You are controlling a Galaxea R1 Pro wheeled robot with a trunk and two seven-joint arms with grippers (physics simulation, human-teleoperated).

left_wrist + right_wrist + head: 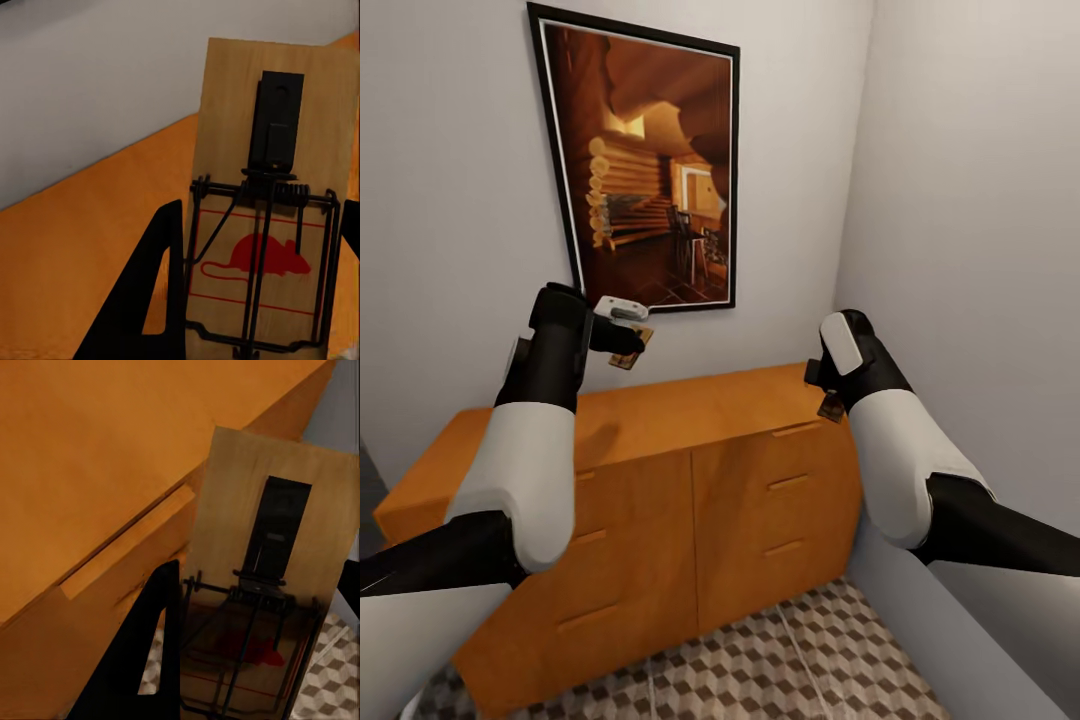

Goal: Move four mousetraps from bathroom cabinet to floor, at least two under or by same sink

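Tan traps are gripped, one in each pincer, above the cabinet (pixel 660 480).
The left pincer (pixel 628 340) is clamped on a trap (pixel 262 225), the right pincer (pixel 830 395) on another (pixel 262 600); both should be kept level while carried to the floor (pixel 800 660).

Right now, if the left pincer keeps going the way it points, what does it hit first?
Probably the cabinet top: beyond the mousetrap held in the left pincer lies orange wood, with the grey wall behind it. Depth is unclear.
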